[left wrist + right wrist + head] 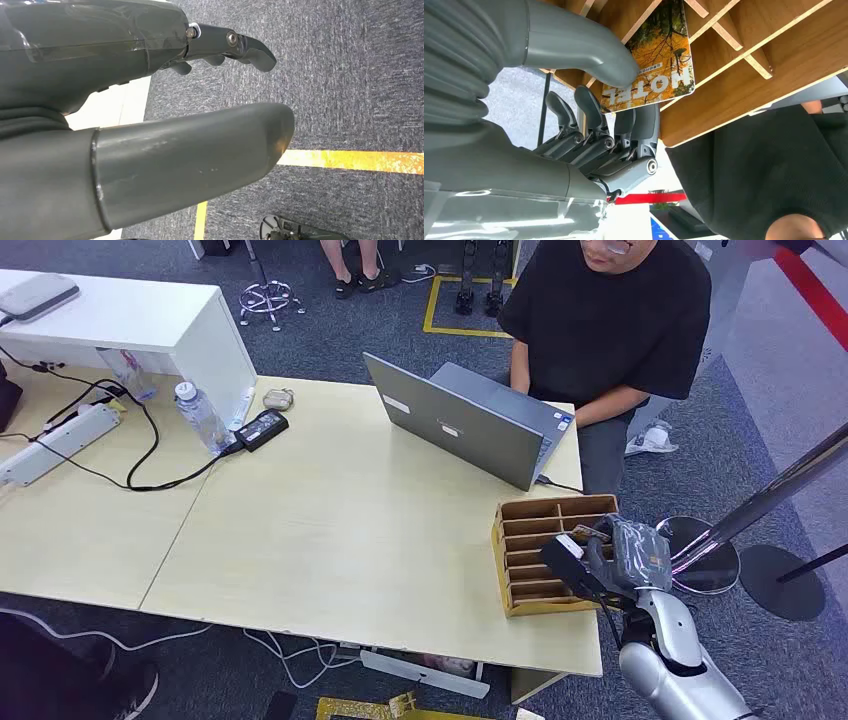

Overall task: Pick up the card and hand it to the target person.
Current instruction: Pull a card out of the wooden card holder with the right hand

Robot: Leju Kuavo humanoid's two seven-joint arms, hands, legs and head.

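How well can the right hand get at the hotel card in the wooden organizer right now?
Probably yes: the right hand is already on the card, thumb on its face, fingers behind it, where it sticks out of the organizer.

Office corner with pale wood tables on dark grey carpet

Two light wooden tables [330, 530] stand edge to edge on grey carpet [330, 340] marked with yellow tape lines [432, 312]; a white cabinet [150, 320] sits on the left table beside a power strip [55, 440], black cables, a water bottle [200, 418] and a black power adapter [262, 428]. An open grey laptop [465, 420] faces a seated person in a black shirt [610, 320]. A chrome stanchion pole [770, 495] rises from round bases at right
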